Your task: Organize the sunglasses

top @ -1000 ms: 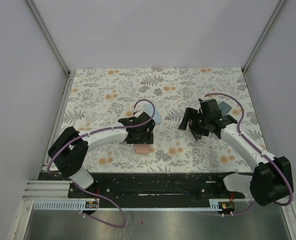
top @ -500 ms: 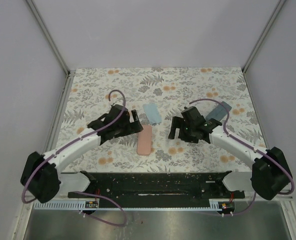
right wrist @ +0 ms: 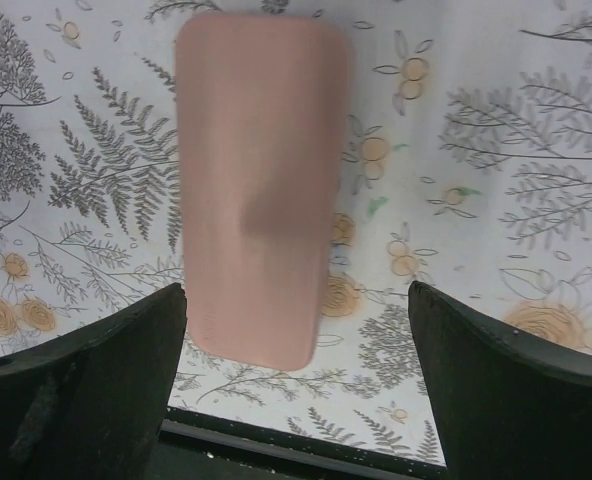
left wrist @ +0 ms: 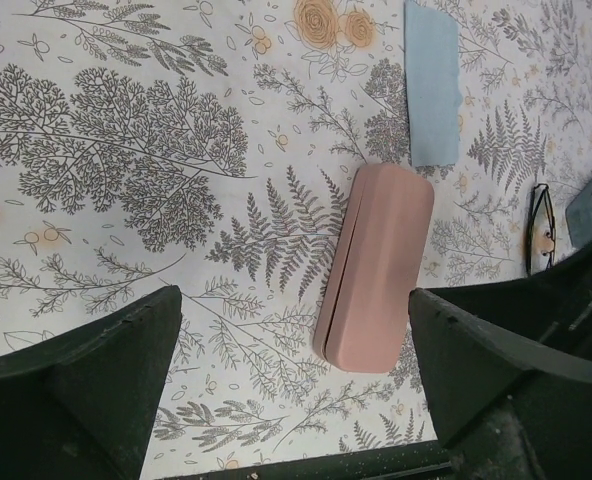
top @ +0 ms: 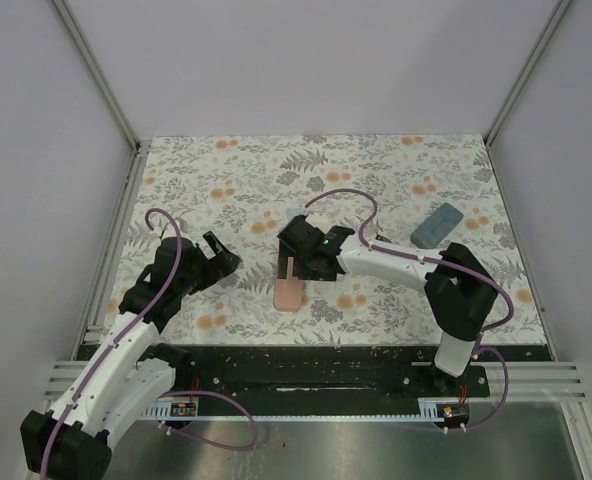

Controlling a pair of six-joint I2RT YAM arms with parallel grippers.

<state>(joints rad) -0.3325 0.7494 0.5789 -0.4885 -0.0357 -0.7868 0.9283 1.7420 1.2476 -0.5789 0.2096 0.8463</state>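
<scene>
Left gripper back (sunglasses well apart)

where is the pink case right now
In the top view the pink case lies near mid-table, partly under the right end effector. The left wrist view shows a light blue cloth just beyond it and black-framed sunglasses near it.

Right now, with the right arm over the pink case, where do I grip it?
Grip the pink case across its narrow width, mid-length, coming straight down. It lies flat and closed on the table, long sides straight and parallel. The right gripper is open, its fingers aligned across that width, so likely no wrist turn is needed.
</scene>
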